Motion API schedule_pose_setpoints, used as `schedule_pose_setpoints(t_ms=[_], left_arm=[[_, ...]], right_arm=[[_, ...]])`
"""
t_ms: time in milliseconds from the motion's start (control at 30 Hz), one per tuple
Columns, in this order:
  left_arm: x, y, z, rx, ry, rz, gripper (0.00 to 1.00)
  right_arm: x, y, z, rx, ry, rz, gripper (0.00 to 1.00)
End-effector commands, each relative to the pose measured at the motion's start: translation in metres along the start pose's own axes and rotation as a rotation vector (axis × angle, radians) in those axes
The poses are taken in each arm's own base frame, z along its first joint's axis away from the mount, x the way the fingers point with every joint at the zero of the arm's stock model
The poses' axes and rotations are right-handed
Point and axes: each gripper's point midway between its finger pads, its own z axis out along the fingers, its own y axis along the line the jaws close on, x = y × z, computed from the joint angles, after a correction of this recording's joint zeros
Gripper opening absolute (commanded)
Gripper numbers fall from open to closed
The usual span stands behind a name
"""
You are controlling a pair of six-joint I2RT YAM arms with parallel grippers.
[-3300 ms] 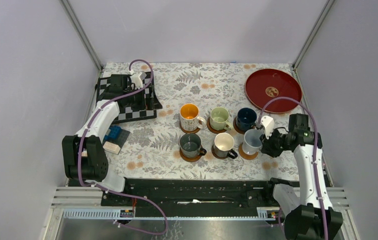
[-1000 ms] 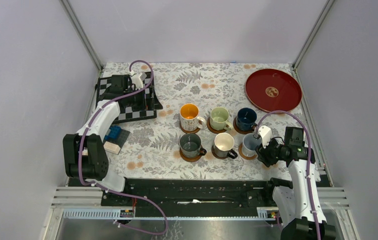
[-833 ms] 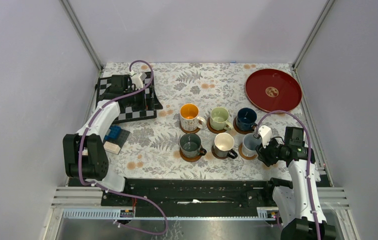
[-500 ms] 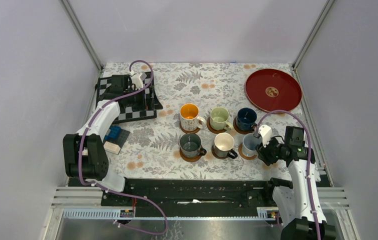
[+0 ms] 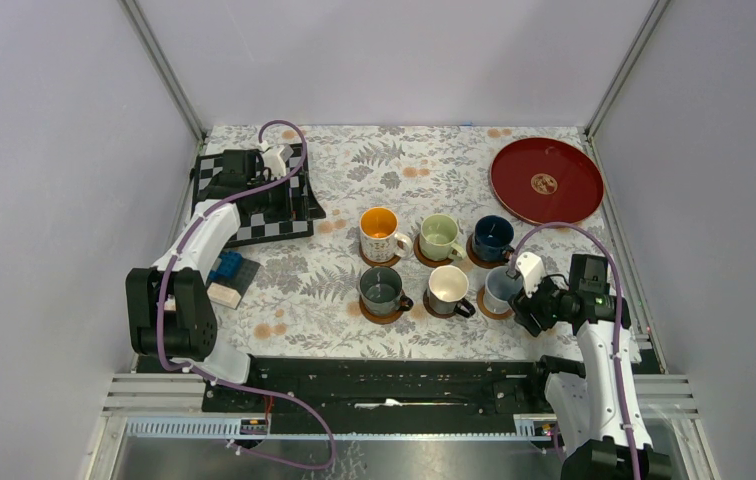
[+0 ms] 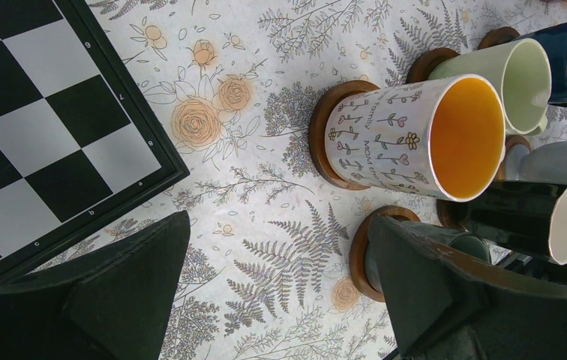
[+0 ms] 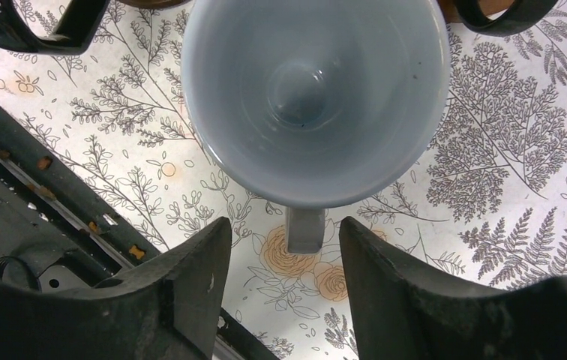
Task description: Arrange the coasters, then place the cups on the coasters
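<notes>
Wooden coasters (image 5: 381,316) carry all six cups in two rows of three at the middle of the cloth (image 5: 294,290). The far row is the orange cup (image 5: 379,233), green cup (image 5: 439,237) and navy cup (image 5: 492,238). The near row is the grey cup (image 5: 381,290), black cup (image 5: 447,288) and pale cup (image 5: 500,289).

Bare cloth lies open between the cups and the far edge, and between the cups and the chessboard (image 5: 254,215) at the left. A red tray (image 5: 546,181) fills the far right corner. The near row stands close to the black rail (image 5: 374,380) along the near edge, and the pale cup ends that row toward the table's right edge.

The pale cup stands upright, mouth up, on its own coaster (image 5: 492,313). Its handle (image 7: 304,229) points to the near right, straight at the right gripper (image 7: 284,229). That gripper is spread, one finger either side of the handle with cloth showing in both gaps, so it pinches nothing. The cup's bowl lies just beyond the fingertips.

The left gripper (image 6: 277,221) hangs by the chessboard's corner, fingers spread wide and holding nothing. It is well apart from the cups, which lie ahead of it with the orange cup nearest.
</notes>
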Motion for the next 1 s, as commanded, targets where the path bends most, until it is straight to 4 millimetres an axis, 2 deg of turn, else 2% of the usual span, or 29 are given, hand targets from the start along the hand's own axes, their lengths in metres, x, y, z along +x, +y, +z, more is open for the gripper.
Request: schedule_pose_setpoints(t_ms=[0, 167, 367, 567, 667, 800, 900, 967], left_arm=[[-0.023, -0.010, -0.001, 0.044, -0.061, 0.044, 0.99], [-0.025, -0.012, -0.001, 0.051, -0.063, 0.043, 0.99], [-0.024, -0.011, -0.001, 0.044, -0.063, 0.043, 0.99], [-0.027, -0.012, -0.002, 0.046, -0.068, 0.044, 0.99], [-0.026, -0.013, -0.002, 0.053, -0.066, 0.046, 0.99], [-0.026, -0.015, -0.001, 0.059, -0.065, 0.049, 0.99], [-0.027, -0.016, -0.001, 0.065, -0.066, 0.052, 0.99], [-0.029, -0.016, -0.001, 0.067, -0.067, 0.054, 0.99]], right_arm=[[-0.009, -0.011, -0.004, 0.050, -0.020, -0.011, 0.61], [-0.008, -0.019, -0.002, 0.084, -0.017, -0.006, 0.58], [-0.006, -0.016, 0.000, 0.072, -0.015, -0.003, 0.58], [-0.019, 0.002, -0.013, -0.025, -0.042, -0.043, 0.89], [-0.030, 0.007, -0.023, -0.056, -0.054, -0.046, 0.97], [-0.060, -0.001, -0.043, -0.044, -0.104, -0.006, 0.99], [-0.096, -0.021, -0.058, -0.012, -0.167, 0.057, 0.99], [-0.120, -0.044, -0.064, 0.019, -0.194, 0.130, 0.99]])
